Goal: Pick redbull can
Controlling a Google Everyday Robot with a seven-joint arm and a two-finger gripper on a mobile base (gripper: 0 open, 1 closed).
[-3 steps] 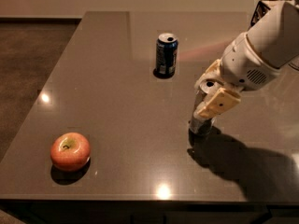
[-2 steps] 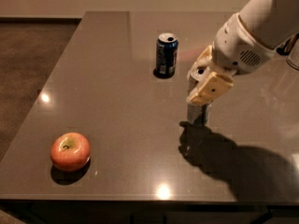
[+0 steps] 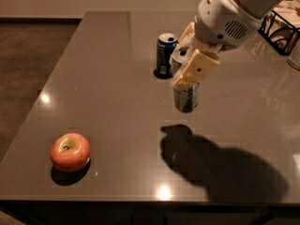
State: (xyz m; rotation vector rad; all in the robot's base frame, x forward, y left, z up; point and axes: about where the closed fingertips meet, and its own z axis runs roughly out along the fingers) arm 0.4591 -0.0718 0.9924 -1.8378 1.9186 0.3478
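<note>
This looks like a snack room or a small kitchen in an office, but it is hard to be sure. There is a long, dark, shiny surface (image 3: 103,78) like a counter, and lamps above make bright spots (image 3: 163,191) on it. Beside it the floor is brown carpet (image 3: 28,69). Food and drink are out: a red apple (image 3: 71,152), a dark blue can (image 3: 165,55), and a redbull can (image 3: 186,100) held up over the surface by the robot's gripper (image 3: 187,68). A black wire basket (image 3: 281,27) sits at the far right.

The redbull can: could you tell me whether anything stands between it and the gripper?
Nothing visible does: the gripper grips the redbull can, holding it above the table; the dark blue can stands apart behind it.
</note>
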